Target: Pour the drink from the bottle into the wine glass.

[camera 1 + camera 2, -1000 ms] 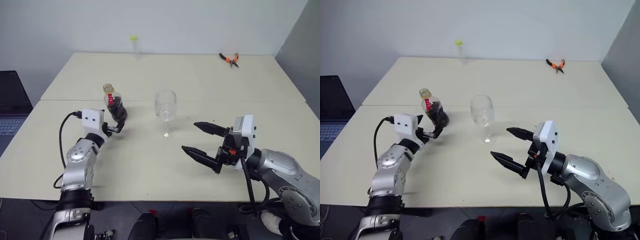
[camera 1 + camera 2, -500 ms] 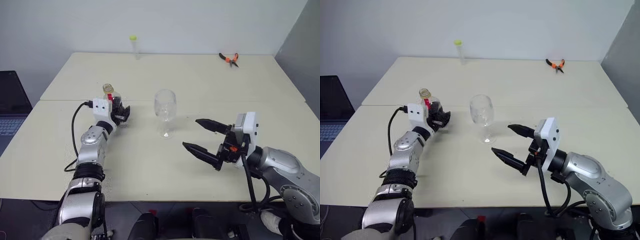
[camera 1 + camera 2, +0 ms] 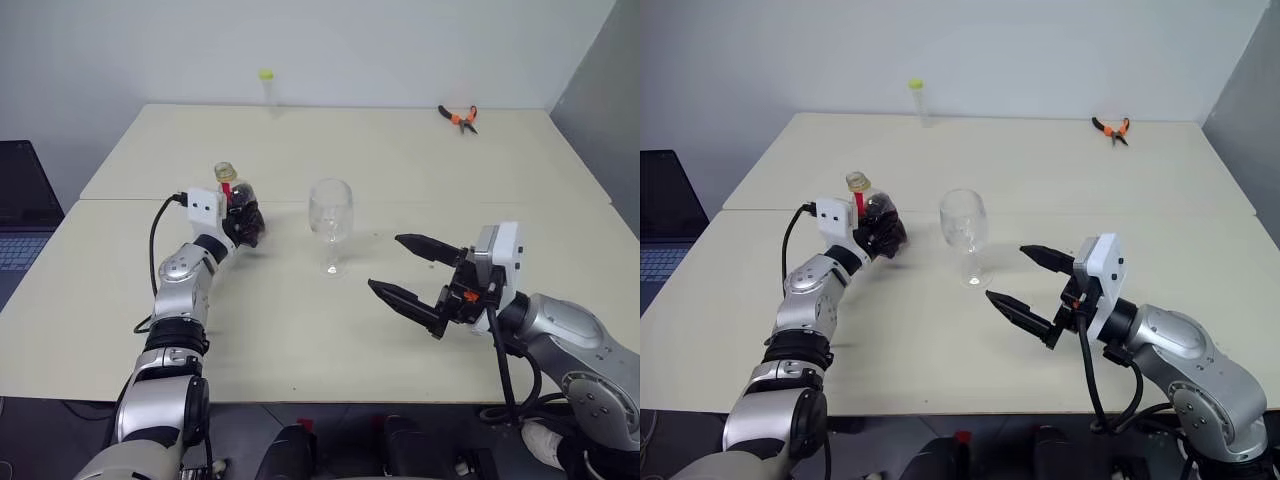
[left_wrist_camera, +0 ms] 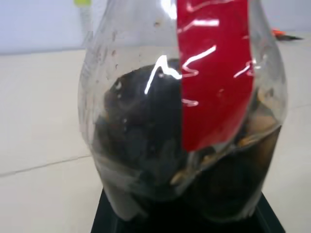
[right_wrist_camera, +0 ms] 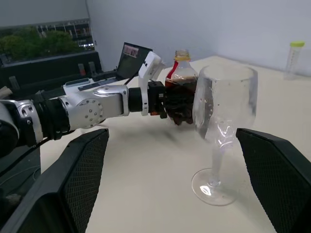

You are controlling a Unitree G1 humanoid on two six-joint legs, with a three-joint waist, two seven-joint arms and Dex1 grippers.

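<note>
Bottle (image 3: 236, 203) position, head views: on the cream table (image 3: 400, 160), at roughly 9 o'clock from the wine glass (image 3: 330, 222) and near it. The bottle stands upright, its mouth uncapped, with a red neck label. The left gripper (image 3: 243, 224) is clamped around the lower, dark-filled body. The wine glass stands upright on its foot near the table centre and appears empty. The right gripper (image 3: 412, 275) hovers at about 4 o'clock from the glass, apart from it, jaws spread wide and holding nothing. Orange-handled pliers (image 3: 459, 117) lie at the far edge at 1 o'clock from the glass. A thin clear tube (image 3: 267, 92) with a yellow-green cap stands at the far edge at 11 o'clock. A laptop (image 3: 22, 212) sits off the table's left side.

Left wrist view: the bottle (image 4: 184, 111) fills the frame at close range. The drink (image 4: 146, 145) is dark brown and occupies the lower body; the red label runs down the front.

Right wrist view: the wine glass (image 5: 223, 126) stands between the two black fingers (image 5: 73, 179), which are set far apart. Behind the glass, the left gripper (image 5: 167, 104) grips the bottle (image 5: 181, 85).
</note>
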